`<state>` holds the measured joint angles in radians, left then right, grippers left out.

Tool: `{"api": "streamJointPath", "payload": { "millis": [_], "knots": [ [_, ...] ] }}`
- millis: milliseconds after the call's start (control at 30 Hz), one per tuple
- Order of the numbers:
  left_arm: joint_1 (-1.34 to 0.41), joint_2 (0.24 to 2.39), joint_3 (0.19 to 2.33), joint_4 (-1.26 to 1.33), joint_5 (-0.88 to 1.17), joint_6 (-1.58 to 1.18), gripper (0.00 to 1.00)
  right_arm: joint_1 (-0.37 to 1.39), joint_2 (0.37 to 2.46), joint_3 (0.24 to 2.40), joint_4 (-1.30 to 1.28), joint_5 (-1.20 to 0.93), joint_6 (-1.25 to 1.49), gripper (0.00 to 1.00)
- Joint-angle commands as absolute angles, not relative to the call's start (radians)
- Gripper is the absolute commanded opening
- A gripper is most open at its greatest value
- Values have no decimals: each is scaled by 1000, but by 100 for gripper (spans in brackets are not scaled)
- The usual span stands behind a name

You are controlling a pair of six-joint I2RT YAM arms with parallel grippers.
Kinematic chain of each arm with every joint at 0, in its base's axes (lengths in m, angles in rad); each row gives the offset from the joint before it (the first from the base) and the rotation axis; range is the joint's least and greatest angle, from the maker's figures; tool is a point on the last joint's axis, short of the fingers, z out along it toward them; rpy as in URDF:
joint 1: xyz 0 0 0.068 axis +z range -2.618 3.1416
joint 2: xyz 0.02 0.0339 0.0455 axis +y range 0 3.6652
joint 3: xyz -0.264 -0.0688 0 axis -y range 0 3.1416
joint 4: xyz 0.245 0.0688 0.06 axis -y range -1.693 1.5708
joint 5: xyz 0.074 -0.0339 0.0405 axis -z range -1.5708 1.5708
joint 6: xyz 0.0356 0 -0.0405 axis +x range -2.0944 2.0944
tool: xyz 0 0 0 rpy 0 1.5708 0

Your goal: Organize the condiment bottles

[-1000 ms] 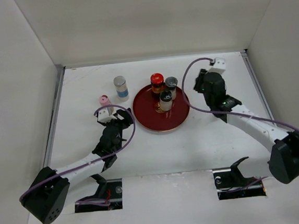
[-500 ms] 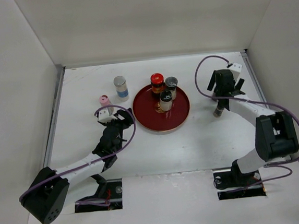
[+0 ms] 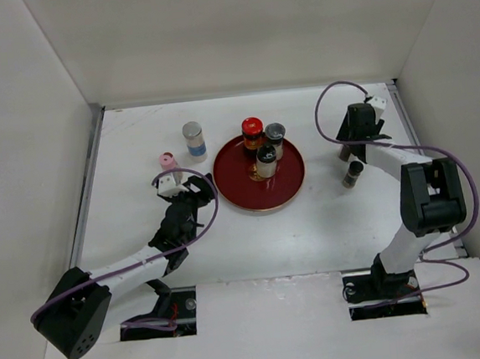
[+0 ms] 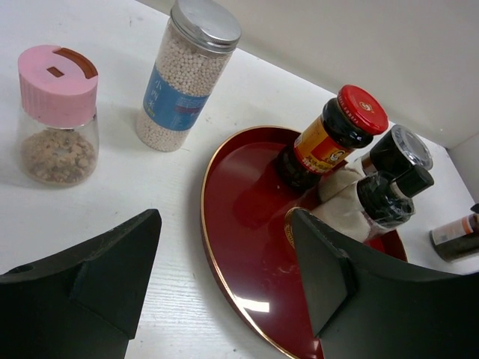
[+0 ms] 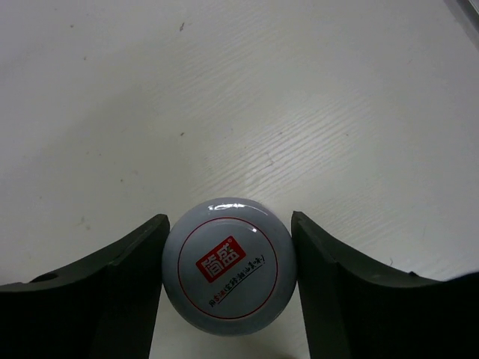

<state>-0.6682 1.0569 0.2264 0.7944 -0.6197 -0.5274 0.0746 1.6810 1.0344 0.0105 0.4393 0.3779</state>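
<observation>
right wrist view: right gripper [image 5: 228, 221] jaws closed snug on glossy round white-capped bottle [image 5: 228, 265], lower centre. slick cap could slip on lifting, toppling small dark-capped bottle [image 3: 353, 172] nearby. left gripper [image 4: 224, 217] wide open, empty.

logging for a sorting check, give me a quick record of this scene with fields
on red plate: red-capped jar, far black-capped bottle, near black-capped bottle
left of plate: silver-lidded bottle, pink-capped shaker
right of plate: small dark bottle, white-capped bottle
left gripper: open, empty
right gripper: straddles white-capped bottle, grip unclear
</observation>
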Motion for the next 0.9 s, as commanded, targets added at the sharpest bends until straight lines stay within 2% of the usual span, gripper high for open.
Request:
{"api": "streamJointPath", "payload": {
  "millis": [0,100,300,467,733,867],
  "knots": [
    [-671,1057,230,848,-614,-537,69,67,1681,1085,51,400,394,61],
    [-671,1058,230,848,-614,-537,69,68,1654,1083,63,393,403,45],
    [-671,1065,230,856,-614,-537,69,96,1513,1074,112,400,397,45],
    [-670,1062,230,856,-614,-537,69,214,1421,1042,113,393,397,45],
    [-668,1063,230,856,-614,-537,69,447,1440,1019,141,390,405,46],
    [-668,1057,229,856,-614,-537,69,504,1511,1046,152,402,405,46]
  ]
}}
